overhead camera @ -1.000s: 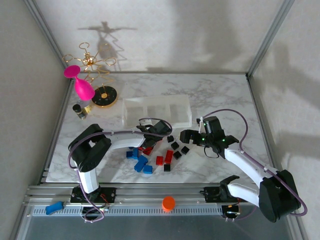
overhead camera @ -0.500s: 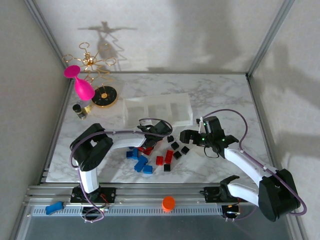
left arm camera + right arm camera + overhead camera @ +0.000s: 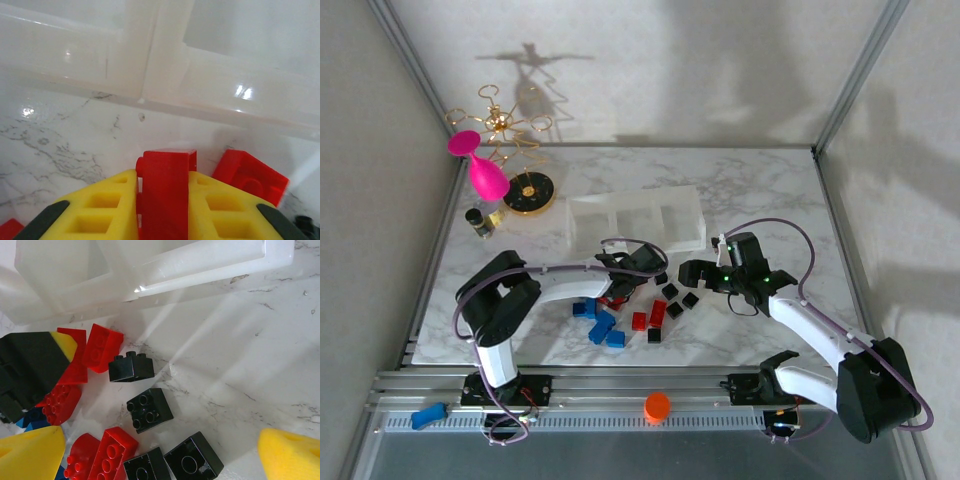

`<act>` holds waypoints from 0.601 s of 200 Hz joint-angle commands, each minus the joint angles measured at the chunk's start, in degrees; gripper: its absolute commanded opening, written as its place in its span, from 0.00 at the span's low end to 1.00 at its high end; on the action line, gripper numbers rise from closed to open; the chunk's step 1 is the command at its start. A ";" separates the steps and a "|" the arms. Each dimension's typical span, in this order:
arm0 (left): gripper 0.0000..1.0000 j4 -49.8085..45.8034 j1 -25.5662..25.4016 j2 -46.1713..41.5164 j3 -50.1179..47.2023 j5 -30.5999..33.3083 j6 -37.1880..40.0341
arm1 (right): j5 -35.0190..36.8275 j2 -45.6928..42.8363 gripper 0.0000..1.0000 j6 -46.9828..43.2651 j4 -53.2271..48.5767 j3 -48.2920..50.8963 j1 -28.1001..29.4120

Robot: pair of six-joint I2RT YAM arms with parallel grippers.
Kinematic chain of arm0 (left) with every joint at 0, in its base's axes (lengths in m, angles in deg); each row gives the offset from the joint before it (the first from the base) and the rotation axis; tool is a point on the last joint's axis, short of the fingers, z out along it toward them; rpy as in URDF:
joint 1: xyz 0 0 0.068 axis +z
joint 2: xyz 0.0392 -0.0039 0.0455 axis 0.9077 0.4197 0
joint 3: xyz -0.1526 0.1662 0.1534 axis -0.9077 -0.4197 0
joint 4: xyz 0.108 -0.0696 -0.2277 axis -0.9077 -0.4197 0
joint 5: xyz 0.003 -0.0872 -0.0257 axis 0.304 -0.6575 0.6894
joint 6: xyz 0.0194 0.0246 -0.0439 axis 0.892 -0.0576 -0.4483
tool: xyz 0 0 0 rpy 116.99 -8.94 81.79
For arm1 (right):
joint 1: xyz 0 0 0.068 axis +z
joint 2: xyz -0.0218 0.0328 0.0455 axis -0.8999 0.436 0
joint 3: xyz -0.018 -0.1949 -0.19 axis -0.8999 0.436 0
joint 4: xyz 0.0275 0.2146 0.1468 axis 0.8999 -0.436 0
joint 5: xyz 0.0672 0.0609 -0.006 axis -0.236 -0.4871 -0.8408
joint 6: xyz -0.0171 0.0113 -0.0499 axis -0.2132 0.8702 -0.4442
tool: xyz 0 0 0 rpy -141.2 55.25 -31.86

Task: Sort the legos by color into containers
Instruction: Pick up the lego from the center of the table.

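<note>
Where the left gripper pinches the red brick between its pads, we judge it light, rigid, slick; the right gripper gapes empty, black bricks below it.

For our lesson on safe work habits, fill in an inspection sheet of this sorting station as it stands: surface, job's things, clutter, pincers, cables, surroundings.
Surface: white marble-patterned table, no spills seen.
Job's things: red, blue and black legos lie loose in a cluster near the middle. The containers sit behind them, with no brick seen inside.
Clutter: gold stand, pink goblet and small bottle at far left. An orange cap sits on the near rail.
Pincers: left pincer shut on a red brick. Right pincer open above black bricks.
Cables: purple cables loop along both arms.
Surroundings: grey walls, metal frame posts.
</note>
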 commanded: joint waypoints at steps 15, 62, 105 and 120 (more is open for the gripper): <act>0.12 -4.24 -2.58 -5.36 1.48 2.33 -3.59 | -1.33 -0.25 0.99 -0.93 1.86 -1.41 -0.35; 0.09 -10.02 -2.30 -11.48 3.24 7.77 1.07 | -6.65 -0.16 0.99 -0.89 7.76 -0.22 0.34; 0.07 -12.97 3.27 -12.98 5.54 11.50 7.40 | -5.86 -0.41 0.99 2.53 15.51 0.99 4.21; 0.06 -13.16 6.41 -12.39 6.55 11.86 9.36 | -5.21 0.30 0.99 3.82 17.79 1.18 5.32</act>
